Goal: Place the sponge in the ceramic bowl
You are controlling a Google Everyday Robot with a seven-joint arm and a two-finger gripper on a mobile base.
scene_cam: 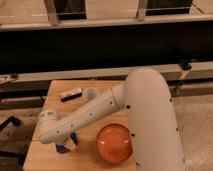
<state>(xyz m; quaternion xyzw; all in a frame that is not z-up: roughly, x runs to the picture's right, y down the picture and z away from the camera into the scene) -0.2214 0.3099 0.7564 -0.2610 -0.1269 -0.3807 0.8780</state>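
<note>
My one arm [145,115] is by far the biggest thing here, a thick white shell that fills the right foreground and tapers leftward across the counter [47,107] to the wrist. Next in size is the single ceramic bowl [114,143], round, glossy and orange, sitting upright near the front edge just beside my forearm, with nothing visible inside it. There is one flat black-and-white rectangular object [70,94] lying near the back edge, and one small translucent cup [90,93] standing just to its right, close to it. Smallest is the one sponge [62,148], a blue block with a pale yellow bit showing, low at the front-left part of the counter, left of the bowl and apart from it. My end effector [66,142] hangs below the wrist right at the sponge; I cannot tell how far open it is, nor whether it has hold of the sponge or merely sits against it. The counter is a light wooden top with visible plank lines. Behind it runs a pale ledge in front of a dark wall panel, with light frame posts along the top. Speckled floor shows at the right, and two black wheeled chair legs poke in at the left.
</note>
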